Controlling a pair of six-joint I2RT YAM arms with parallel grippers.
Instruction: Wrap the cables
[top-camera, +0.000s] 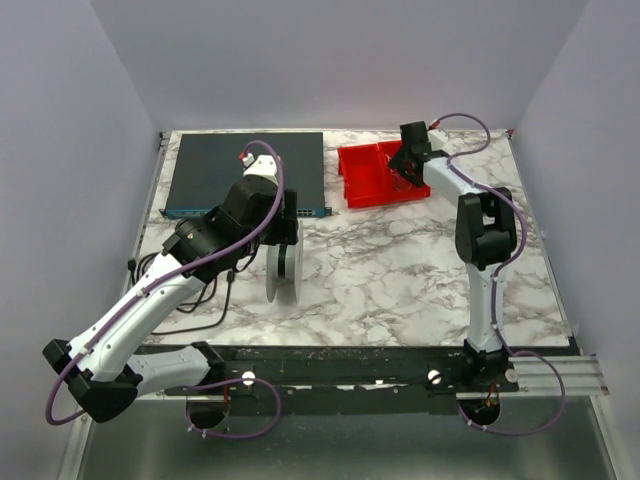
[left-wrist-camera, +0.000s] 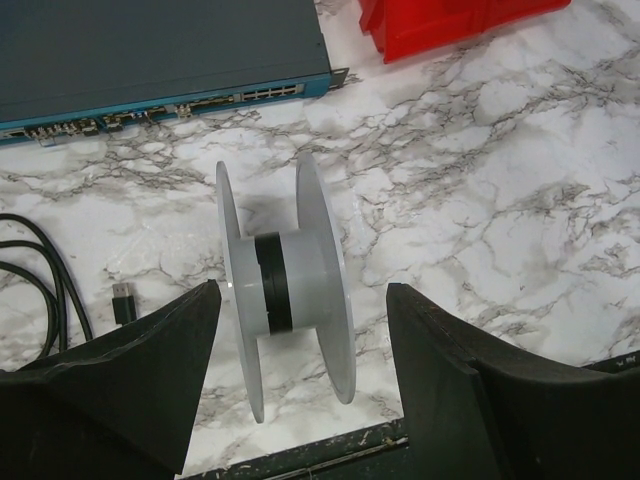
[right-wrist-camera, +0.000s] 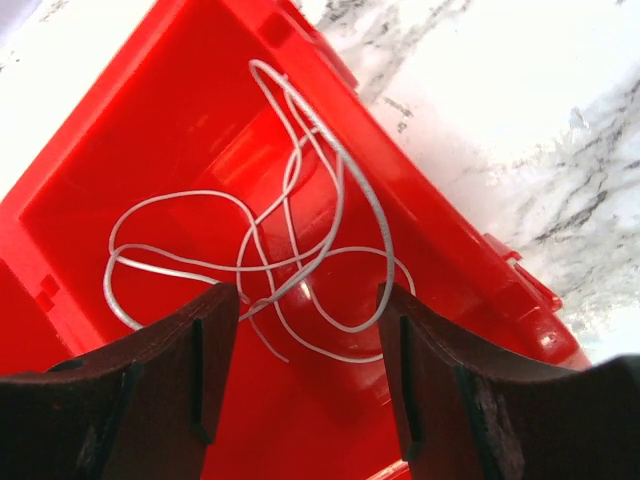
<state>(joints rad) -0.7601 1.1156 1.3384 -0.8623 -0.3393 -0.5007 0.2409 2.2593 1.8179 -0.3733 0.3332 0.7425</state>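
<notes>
A thin white cable (right-wrist-camera: 290, 235) lies as a loose tangle of loops inside the red bin (right-wrist-camera: 130, 120), which stands at the back of the table (top-camera: 380, 175). My right gripper (right-wrist-camera: 305, 300) is open, lowered into the bin, its fingers on either side of the tangle's near loops. A white spool (left-wrist-camera: 285, 290) with a dark band on its hub stands on edge on the marble table (top-camera: 285, 270). My left gripper (left-wrist-camera: 300, 300) is open, held well above the spool and apart from it.
A dark blue network switch (top-camera: 245, 170) lies at the back left, its port row showing in the left wrist view (left-wrist-camera: 150, 105). Black cords (left-wrist-camera: 45, 280) with a USB plug (left-wrist-camera: 124, 300) lie at the left. The table's front edge (left-wrist-camera: 320, 450) is close below the spool.
</notes>
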